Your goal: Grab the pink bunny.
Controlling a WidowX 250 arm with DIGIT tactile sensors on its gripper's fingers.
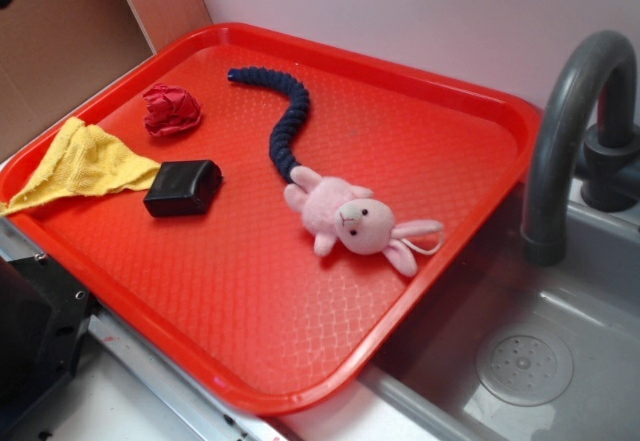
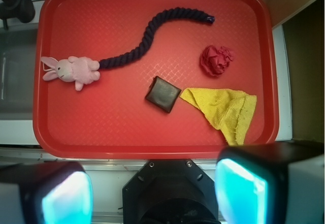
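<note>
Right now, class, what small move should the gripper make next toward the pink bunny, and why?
Probably travel toward the pink bunny at the tray's left in the wrist view. The gripper sits open, high above the near edge, holding nothing; the bunny touches the blue rope's end.

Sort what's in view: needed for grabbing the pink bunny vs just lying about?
Job:
pink bunny
claw, open, off the tray

Lying about:
dark blue braided rope
red cloth ball
yellow cloth
black block
red tray
faucet

The gripper (image 2: 152, 191) has black-framed fingers (image 2: 241, 191) with glossy cyan pads.
</note>
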